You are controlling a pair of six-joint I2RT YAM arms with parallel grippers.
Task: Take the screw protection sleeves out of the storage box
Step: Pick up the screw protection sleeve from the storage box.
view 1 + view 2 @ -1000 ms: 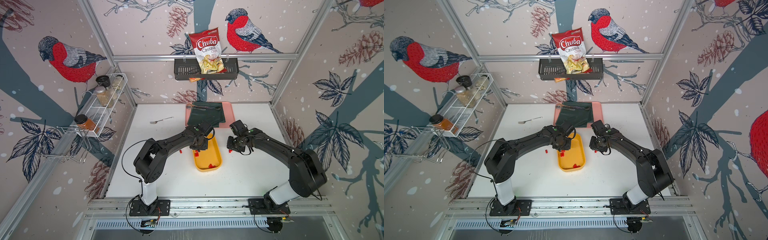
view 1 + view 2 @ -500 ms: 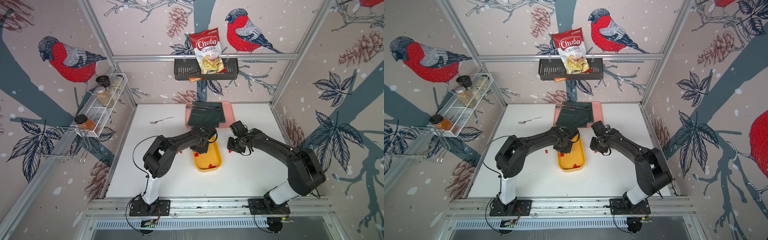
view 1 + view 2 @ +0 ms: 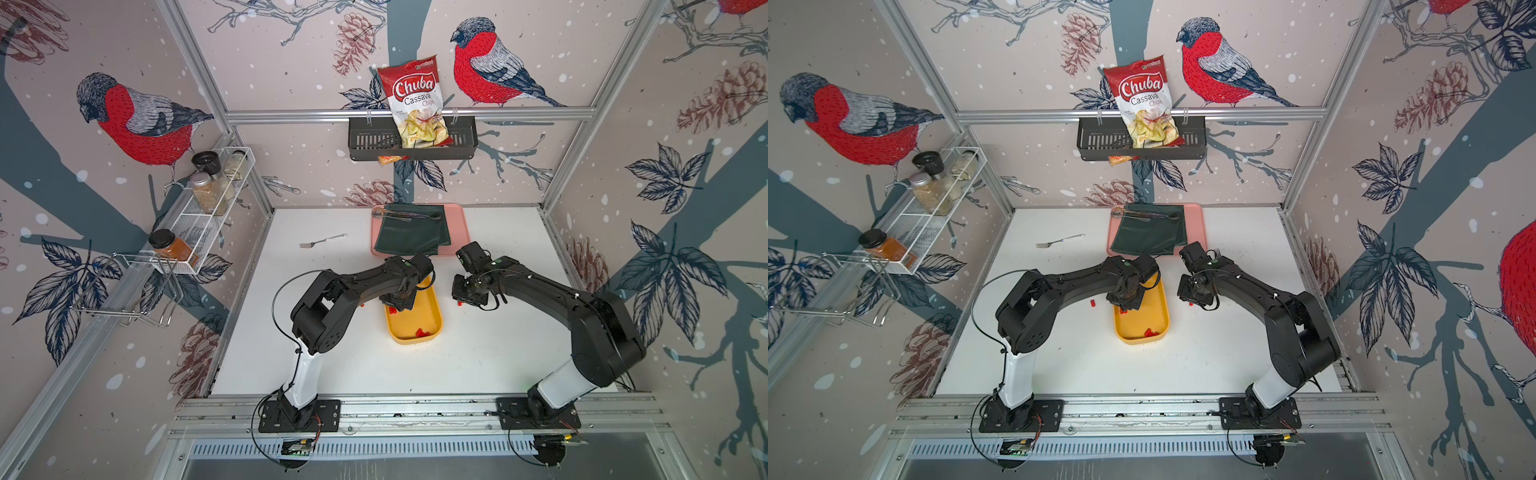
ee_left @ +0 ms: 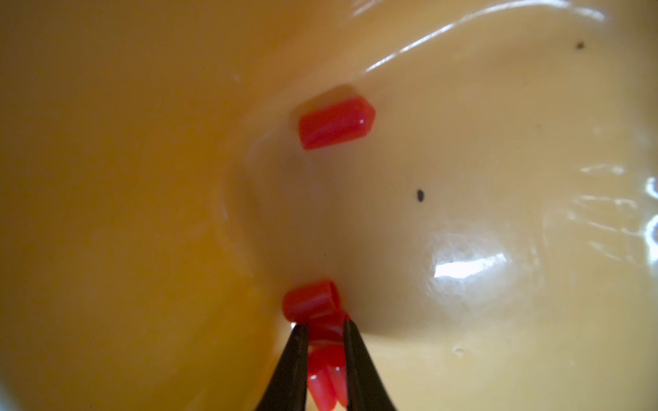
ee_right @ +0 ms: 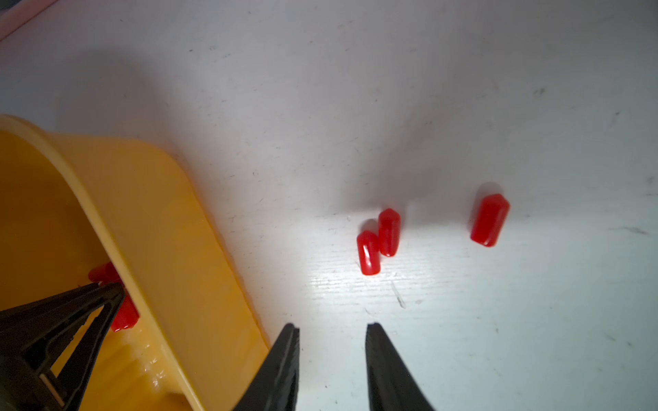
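Left gripper: lowered into the storage box, by the wall on the left arm's side; its two black tips are drawn in against the sides of one red sleeve.
Pinched sleeve: lies between those tips, low in the box where the floor meets the wall; whether it is lifted off the floor cannot be told.
Neighbouring sleeve: touches the pinched one just ahead of the tips.
Loose sleeve: lies on its side farther along the same wall, apart from the tips.
Screw protection sleeves: a small cluster rests on the box floor at the end nearest the arm bases, seen in both top views.
Right gripper: jaws stand apart with nothing between them, above the white table just outside the box wall.
Sleeves on table: a touching pair and a single one lie ahead of the right gripper; another lies on the table on the box's other side.
Storage box position: flat on the table between the two arms, near the pink tray.
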